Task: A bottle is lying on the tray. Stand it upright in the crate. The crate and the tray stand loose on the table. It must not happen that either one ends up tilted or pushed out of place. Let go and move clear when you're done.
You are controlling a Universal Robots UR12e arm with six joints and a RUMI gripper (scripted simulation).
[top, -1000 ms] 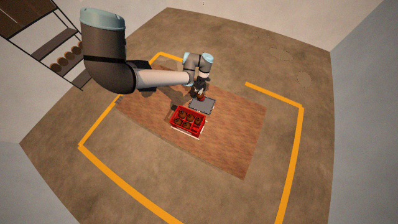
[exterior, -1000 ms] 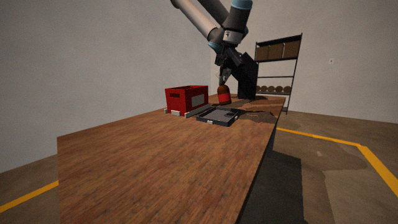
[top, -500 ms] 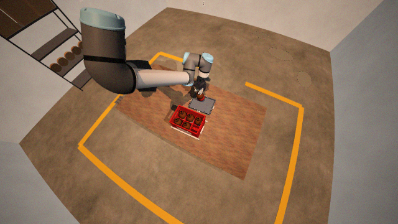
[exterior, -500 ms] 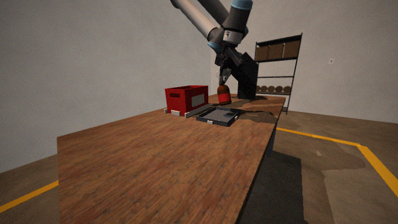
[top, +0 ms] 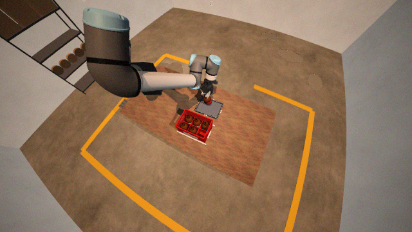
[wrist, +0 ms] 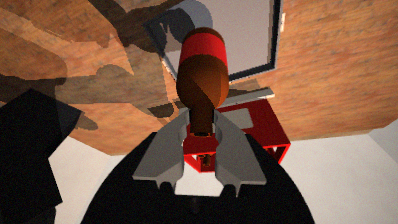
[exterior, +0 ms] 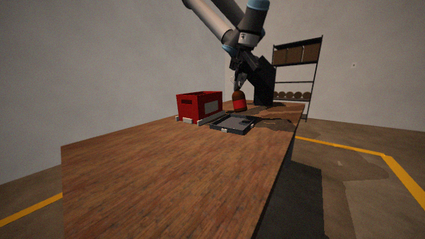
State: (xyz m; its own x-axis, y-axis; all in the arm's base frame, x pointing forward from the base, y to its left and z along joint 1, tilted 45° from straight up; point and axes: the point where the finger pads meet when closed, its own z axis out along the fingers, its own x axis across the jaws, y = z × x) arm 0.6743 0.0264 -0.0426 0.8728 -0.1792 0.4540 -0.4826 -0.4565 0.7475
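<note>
One bottle (exterior: 239,101) hangs upright by its neck in the clamped gripper (wrist: 201,131) above the tray (exterior: 246,127), so carry it level to the crate's (exterior: 199,105) seemingly vacant cell (five appear filled), lowering slowly without nudging the loose crate.

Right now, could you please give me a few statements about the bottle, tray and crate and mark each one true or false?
1. The pincer grips the brown bottle by its neck. True.
2. The bottle lies flat on the tray. False: it hangs upright, above the tray's far end.
3. The red crate already holds five bottles. True, with one corner cell free.
4. The tray stands inside the crate. False: it stands beside it on the table.
</note>
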